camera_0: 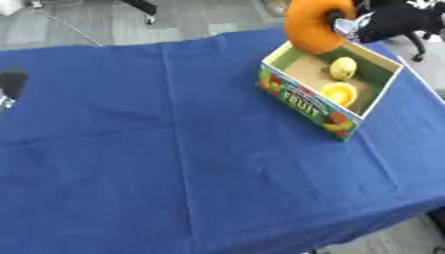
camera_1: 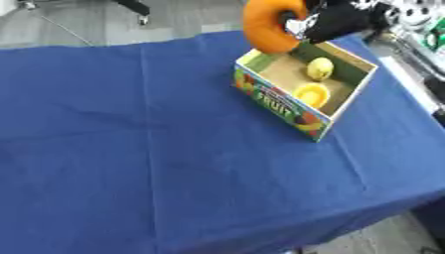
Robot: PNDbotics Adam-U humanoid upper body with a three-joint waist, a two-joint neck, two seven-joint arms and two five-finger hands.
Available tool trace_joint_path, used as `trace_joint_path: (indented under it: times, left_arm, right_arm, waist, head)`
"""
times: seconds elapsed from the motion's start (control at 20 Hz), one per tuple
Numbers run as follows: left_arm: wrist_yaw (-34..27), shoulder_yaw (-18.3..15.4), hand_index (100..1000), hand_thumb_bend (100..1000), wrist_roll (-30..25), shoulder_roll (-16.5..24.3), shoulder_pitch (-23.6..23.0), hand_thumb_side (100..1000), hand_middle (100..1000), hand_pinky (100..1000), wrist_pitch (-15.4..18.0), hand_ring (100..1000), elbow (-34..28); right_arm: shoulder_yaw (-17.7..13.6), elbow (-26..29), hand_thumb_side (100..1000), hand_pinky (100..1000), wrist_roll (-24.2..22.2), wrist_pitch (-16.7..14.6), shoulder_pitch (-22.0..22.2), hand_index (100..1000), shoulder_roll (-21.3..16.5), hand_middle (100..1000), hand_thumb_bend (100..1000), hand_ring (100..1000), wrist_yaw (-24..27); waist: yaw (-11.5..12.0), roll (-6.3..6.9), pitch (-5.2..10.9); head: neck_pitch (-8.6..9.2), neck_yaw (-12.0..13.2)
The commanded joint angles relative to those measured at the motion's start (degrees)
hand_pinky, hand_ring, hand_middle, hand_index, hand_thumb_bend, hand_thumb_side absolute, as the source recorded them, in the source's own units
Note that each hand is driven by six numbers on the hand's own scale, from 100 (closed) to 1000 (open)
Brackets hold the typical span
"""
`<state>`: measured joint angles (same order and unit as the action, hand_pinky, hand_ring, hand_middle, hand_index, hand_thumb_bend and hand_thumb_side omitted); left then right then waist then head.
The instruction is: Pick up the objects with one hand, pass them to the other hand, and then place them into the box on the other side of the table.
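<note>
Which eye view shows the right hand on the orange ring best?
Right eye view: the right hand shows more fully, fingers curled through the orange ring above the box. Left eye view shows less of the hand behind the ring.

The wide blue surface point(camera_0: 174, 163) is left bare in front of and to the left of the box point(camera_0: 306, 101) — no obstacle is seen there. The box's open top is partly taken up at its far corner by an orange ring point(camera_0: 315, 25), held by the right hand point(camera_1: 334, 20) well above the rim. Inside, floor room is occupied by a lemon point(camera_0: 343, 67) and a yellow round thing point(camera_0: 339, 92) — bare cardboard shows at the near-left end.
</note>
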<state>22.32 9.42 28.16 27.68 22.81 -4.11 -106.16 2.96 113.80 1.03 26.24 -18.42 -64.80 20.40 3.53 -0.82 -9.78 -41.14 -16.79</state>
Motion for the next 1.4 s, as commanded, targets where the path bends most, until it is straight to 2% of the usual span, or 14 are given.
trace_joint_path:
  times: [0.05, 0.35, 0.6, 1.15, 1.4]
  left_arm:
    - [-1.60, -1.85, 712, 655, 2.48, 1.68, -0.10, 561, 602, 752, 0.09, 610, -1.89]
    - [-4.36, -3.39, 714, 638, 6.25, 1.39, -0.73, 552, 606, 744, 0.72, 610, -3.46]
    - [-5.86, -4.84, 726, 633, 7.70, 2.69, -1.31, 554, 626, 752, 0.57, 627, -4.68]
    - [-6.29, -7.30, 728, 632, 9.79, 4.20, -3.08, 550, 631, 754, -0.30, 632, -6.02]
    - [-6.32, -7.87, 729, 630, 10.24, 4.06, -3.25, 550, 632, 754, -0.50, 633, -6.12]
  right_arm:
    - [-1.66, -1.60, 100, 638, 3.09, -0.53, 0.03, 515, -2.59, 411, 100, 688, 1.54]
    - [-1.29, -9.57, 100, 633, 6.51, -1.13, -0.21, 518, -1.12, 417, 100, 693, 4.04]
    - [-1.21, -15.44, 100, 634, 9.82, -2.62, 0.62, 518, -0.82, 418, 100, 691, 2.15]
    - [-1.36, -20.87, 100, 640, 14.18, -5.01, 3.09, 530, -1.02, 428, 100, 689, -3.42]
    - [0.10, -23.25, 100, 649, 14.99, -4.64, 2.94, 565, -0.28, 466, 100, 694, -6.67]
  waist:
    - [0.18, 0.81, -0.21]
    - [1.75, 1.68, -0.91]
    - [2.58, 2.08, -1.32]
    - [4.01, 2.88, -1.97]
    - [4.62, 3.22, -2.05]
  head:
    - [1.63, -0.41]
    - [2.74, -1.68]
    - [2.90, -2.65]
    - [2.62, -3.23]
    - [2.90, -3.57]
